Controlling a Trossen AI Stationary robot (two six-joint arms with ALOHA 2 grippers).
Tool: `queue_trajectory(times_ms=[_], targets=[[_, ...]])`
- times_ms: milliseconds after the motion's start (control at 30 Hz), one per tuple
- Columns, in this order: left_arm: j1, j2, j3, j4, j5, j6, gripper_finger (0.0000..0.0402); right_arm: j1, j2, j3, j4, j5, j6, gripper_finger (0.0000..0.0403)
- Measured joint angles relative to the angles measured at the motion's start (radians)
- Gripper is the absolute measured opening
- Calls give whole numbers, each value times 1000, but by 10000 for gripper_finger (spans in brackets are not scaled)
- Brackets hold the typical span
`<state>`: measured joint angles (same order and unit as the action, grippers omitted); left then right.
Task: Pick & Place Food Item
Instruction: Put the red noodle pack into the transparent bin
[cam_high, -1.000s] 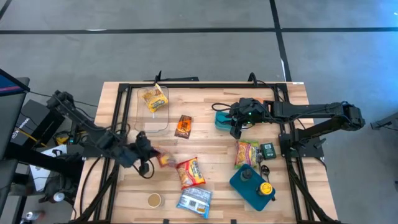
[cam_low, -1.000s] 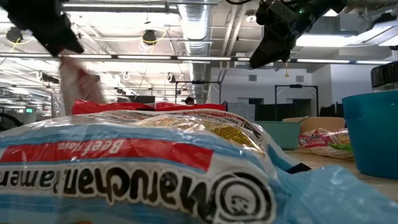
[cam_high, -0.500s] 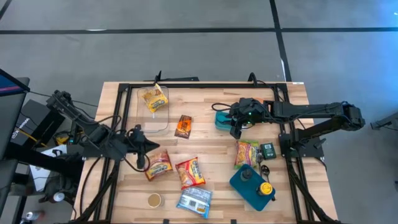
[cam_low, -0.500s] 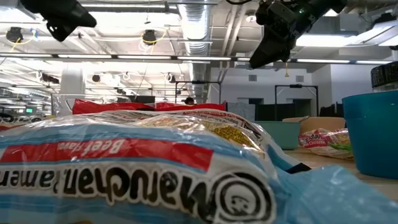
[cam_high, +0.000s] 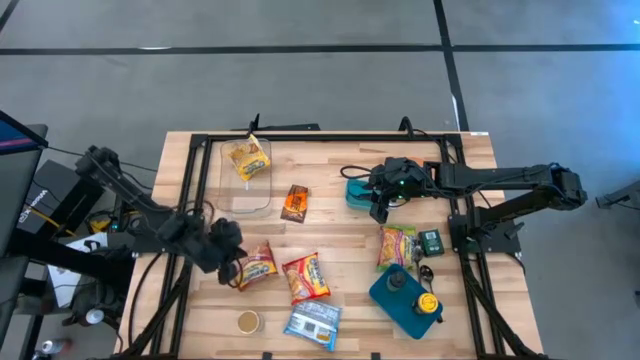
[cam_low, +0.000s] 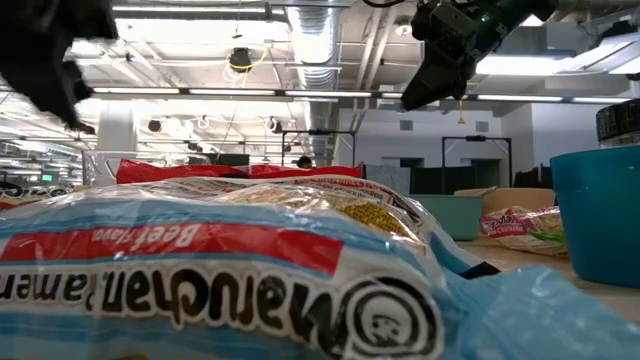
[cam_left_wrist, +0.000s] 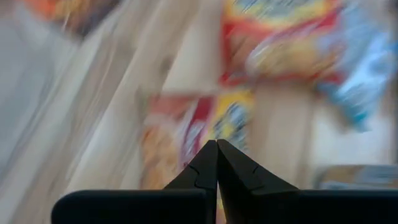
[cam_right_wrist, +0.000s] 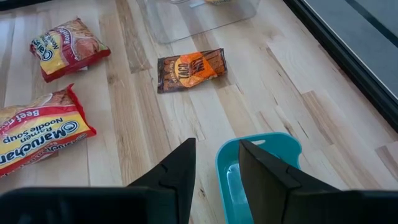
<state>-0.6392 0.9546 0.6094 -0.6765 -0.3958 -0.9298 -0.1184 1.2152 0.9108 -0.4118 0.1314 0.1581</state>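
Small red-yellow ramen packet (cam_high: 258, 267) — flat on wood, beside larger red packet (cam_high: 306, 277).

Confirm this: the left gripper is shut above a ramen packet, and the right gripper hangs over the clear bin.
Wrong on the right gripper: the high view shows it over the teal container, not the clear bin. The left gripper is shut, by a ramen packet.
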Motion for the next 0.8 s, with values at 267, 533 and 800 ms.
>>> queue_trajectory(times_ms=[267,533,800], targets=[[0,121,0,-200,56,-204,0,0,0,0,-3,0,0,115],[0,133,-1,-278,93,-264,0,0,0,0,-3,0,11,115],[0,133,-1,-277,131,-258,50,0,0,0,-2,0,11,115]])
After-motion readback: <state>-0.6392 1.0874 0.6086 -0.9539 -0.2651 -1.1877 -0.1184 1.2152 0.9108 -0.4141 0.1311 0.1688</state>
